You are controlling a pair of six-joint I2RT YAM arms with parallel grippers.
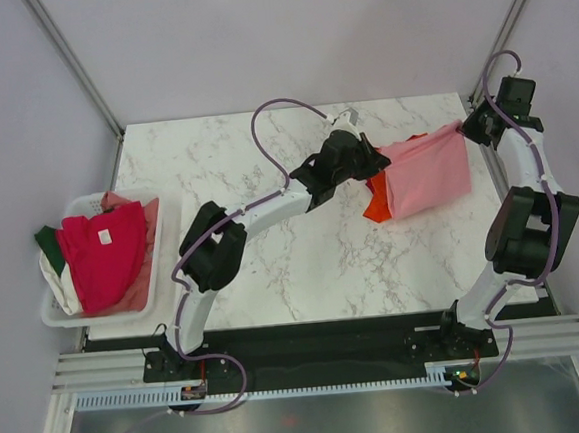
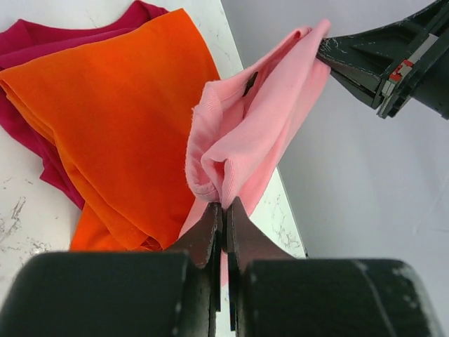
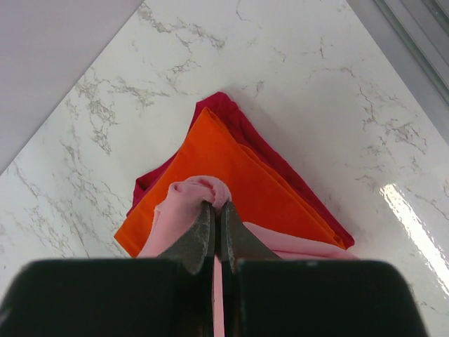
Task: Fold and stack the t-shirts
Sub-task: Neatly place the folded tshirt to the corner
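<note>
Pink t-shirt [image 1: 427,174] hangs stretched in the air, its top corners pinched tight in the left gripper [image 2: 224,208] and right gripper [image 3: 216,208]. Both arms extend to the far right, above a folded orange t-shirt [image 2: 119,119].

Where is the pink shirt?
In the top view, the pink shirt hangs over the table at far right, held by the left fingers and right fingers, above the orange shirt.

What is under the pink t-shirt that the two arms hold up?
Under the pink t-shirt lies a folded orange t-shirt, itself on a crimson t-shirt on the marble table. From above, the pink cloth covers most of both. Anything beneath them cannot be seen.
</note>
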